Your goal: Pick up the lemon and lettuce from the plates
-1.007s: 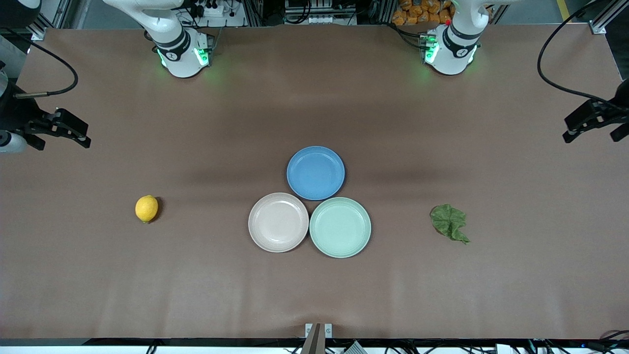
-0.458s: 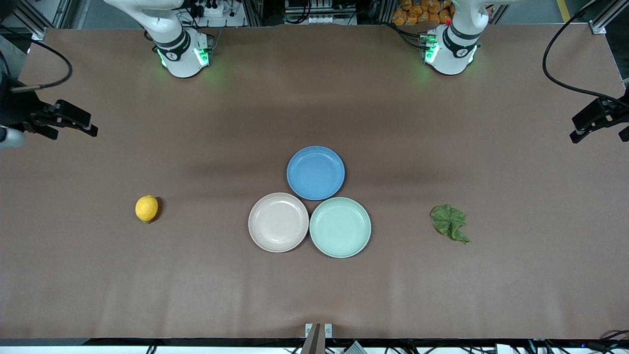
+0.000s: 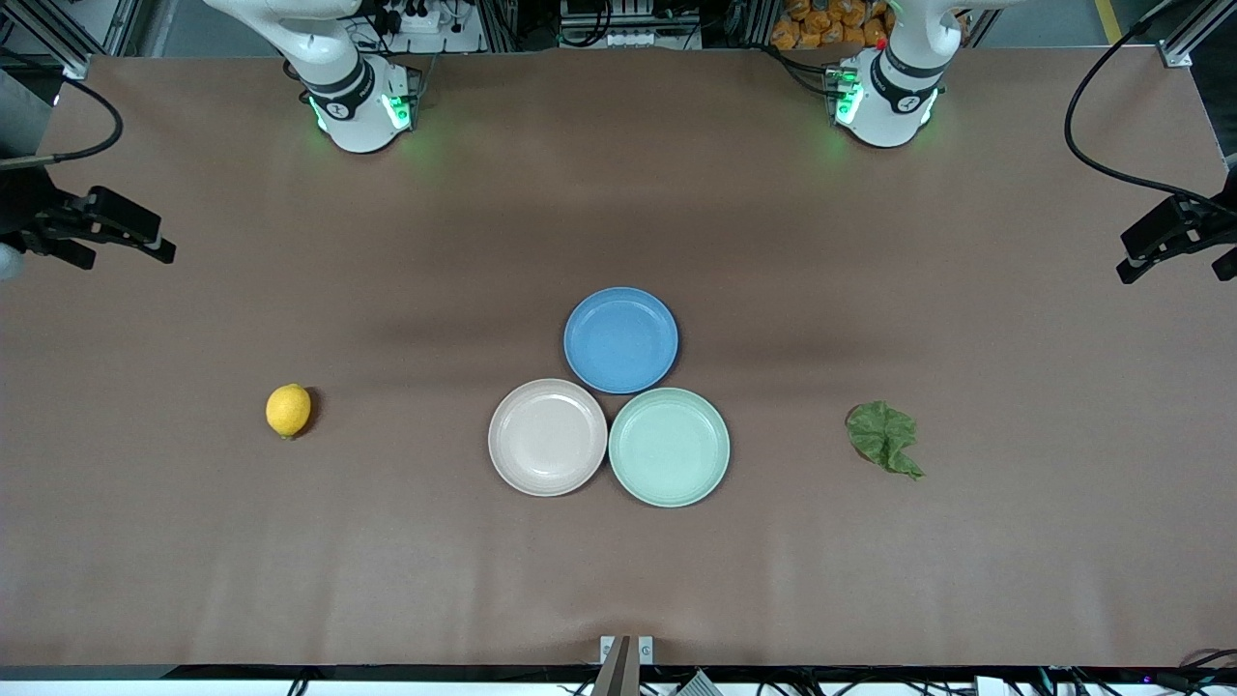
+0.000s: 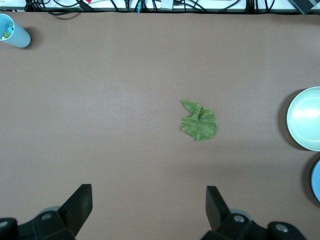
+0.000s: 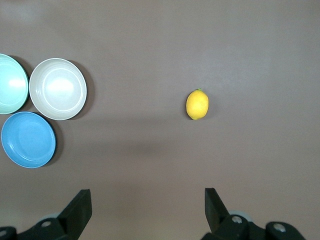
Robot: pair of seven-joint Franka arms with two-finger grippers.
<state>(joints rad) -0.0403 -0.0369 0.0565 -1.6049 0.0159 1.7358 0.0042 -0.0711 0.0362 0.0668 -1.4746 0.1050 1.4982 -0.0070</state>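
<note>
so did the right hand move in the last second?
Yes. The right hand has gone up-view, toward the bases' edge of the table, away from the lemon, which has stayed put.

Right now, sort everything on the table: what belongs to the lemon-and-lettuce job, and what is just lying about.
Job:
small oval yellow lemon, on the bare table
dark green wrinkly lettuce leaf, on the bare table
round beige-pink plate
round mint green plate

Lying about:
round blue plate
pale blue cup

A round blue plate sits mid-tabletop on brown covering, while a light blue cup stands near the tabletop's edge.
</note>
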